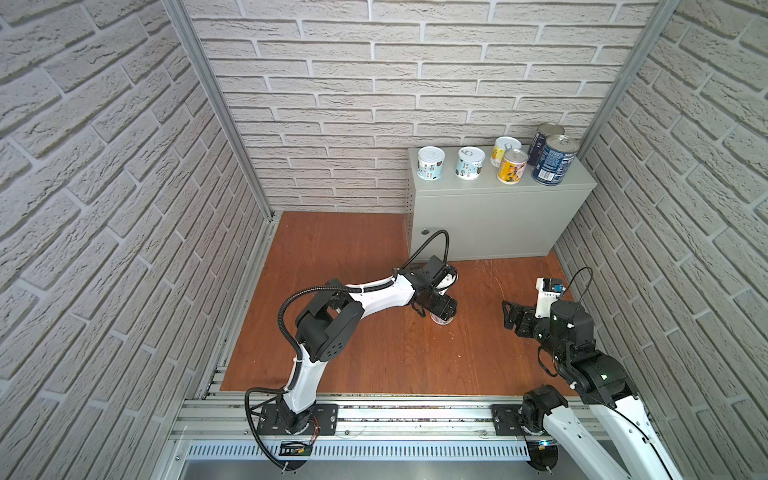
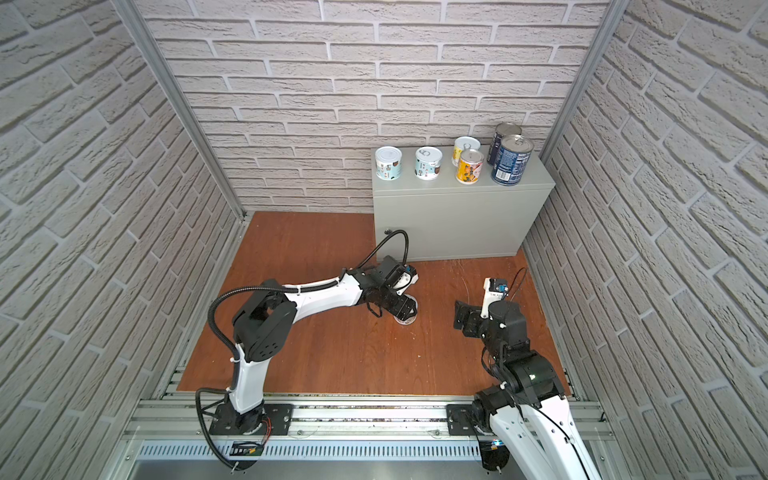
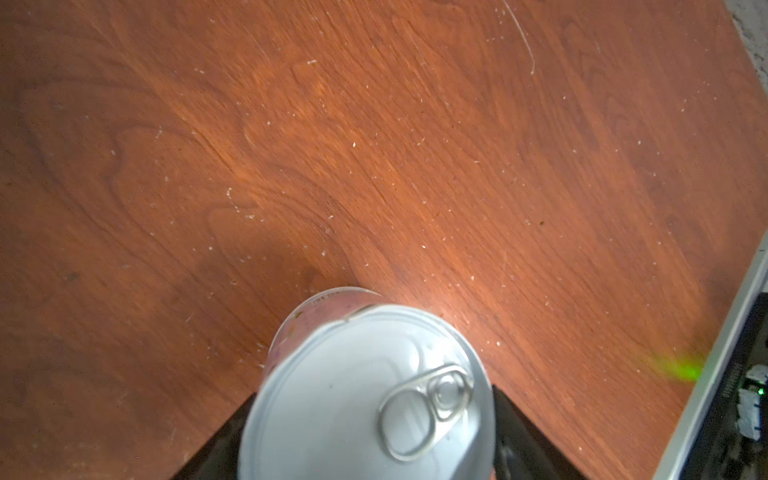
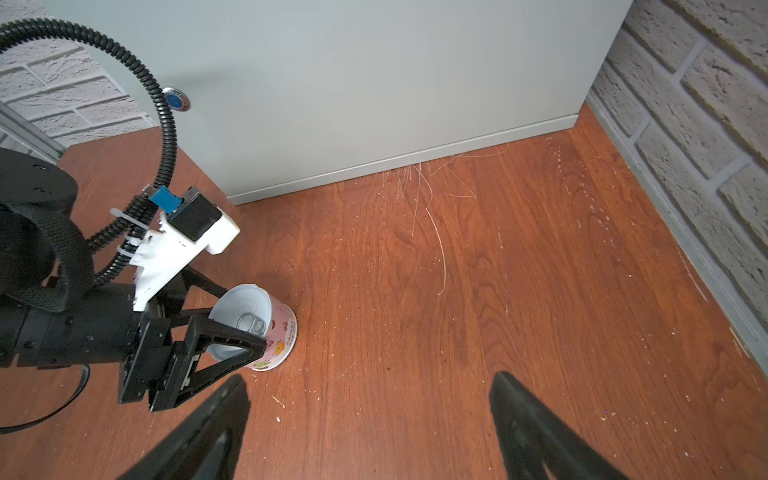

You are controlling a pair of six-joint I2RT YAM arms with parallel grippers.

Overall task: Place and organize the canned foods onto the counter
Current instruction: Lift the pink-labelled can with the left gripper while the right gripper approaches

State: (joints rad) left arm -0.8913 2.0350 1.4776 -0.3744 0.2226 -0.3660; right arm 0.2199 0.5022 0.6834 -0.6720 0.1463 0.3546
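Black fingers of our left pincer (image 4: 245, 318) flank the one pink tin (image 4: 280, 332) on the wood board (image 4: 415, 311); whether they squeeze it we cannot tell; our right pincer (image 4: 370, 378) gapes empty nearby; farther off, six tins top the grey desk (image 1: 490, 216): four short tins (image 1: 431, 163), two blue tins (image 1: 550, 164), the rear one half hidden.

Robot lab test cell, brick-pattern wall panels (image 1: 374, 83), aluminium frame rail (image 1: 395, 419), plywood floor (image 1: 332, 257)
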